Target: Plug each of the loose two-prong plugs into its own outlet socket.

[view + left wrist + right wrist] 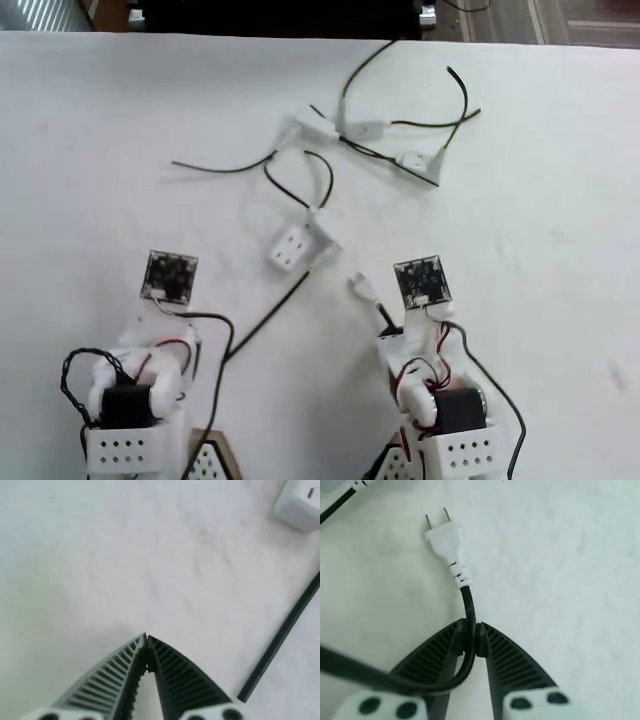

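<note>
Starting at left: left gripper hangs over the bare table, fingers pressed together. White outlet socket lies near centre, btw. the two arms. Just right of it lies a two-prong plug, prongs free; right gripper pinches its black cable.

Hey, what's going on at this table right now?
The right gripper is shut on the black cable just behind a white two-prong plug, whose prongs are not in any socket. The left gripper is shut on nothing, over the table. A white outlet block sits ahead, between the two arms, and more plugs and cables lie tangled farther back.
</note>
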You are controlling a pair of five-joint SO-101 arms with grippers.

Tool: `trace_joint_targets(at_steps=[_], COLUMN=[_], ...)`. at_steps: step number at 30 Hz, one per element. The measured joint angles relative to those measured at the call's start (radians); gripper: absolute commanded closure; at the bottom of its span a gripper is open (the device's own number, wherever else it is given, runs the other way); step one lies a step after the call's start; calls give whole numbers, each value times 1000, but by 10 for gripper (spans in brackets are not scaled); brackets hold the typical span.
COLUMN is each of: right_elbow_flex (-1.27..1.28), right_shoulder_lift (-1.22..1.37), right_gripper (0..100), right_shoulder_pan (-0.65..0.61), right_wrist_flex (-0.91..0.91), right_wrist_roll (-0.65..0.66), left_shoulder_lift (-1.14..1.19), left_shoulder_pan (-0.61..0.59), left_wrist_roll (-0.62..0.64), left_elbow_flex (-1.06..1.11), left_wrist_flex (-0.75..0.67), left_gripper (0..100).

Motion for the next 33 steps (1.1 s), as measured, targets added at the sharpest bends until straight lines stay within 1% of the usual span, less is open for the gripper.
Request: trace_joint_targets(at_steps=[3,33], right_elbow_flex=[0,0], right_shoulder_lift=[0,0], right_gripper=[979,979], right_shoulder_pan=[0,0], right_wrist_flex=[0,2], right_wrist_roll=[0,0], left_shoulder_lift=[-2,-2], left_shoulder_pan=[0,0], left_wrist_roll=[0,0], left_elbow_flex=[0,0], left_wrist_flex=[20,20], left_gripper=[976,976])
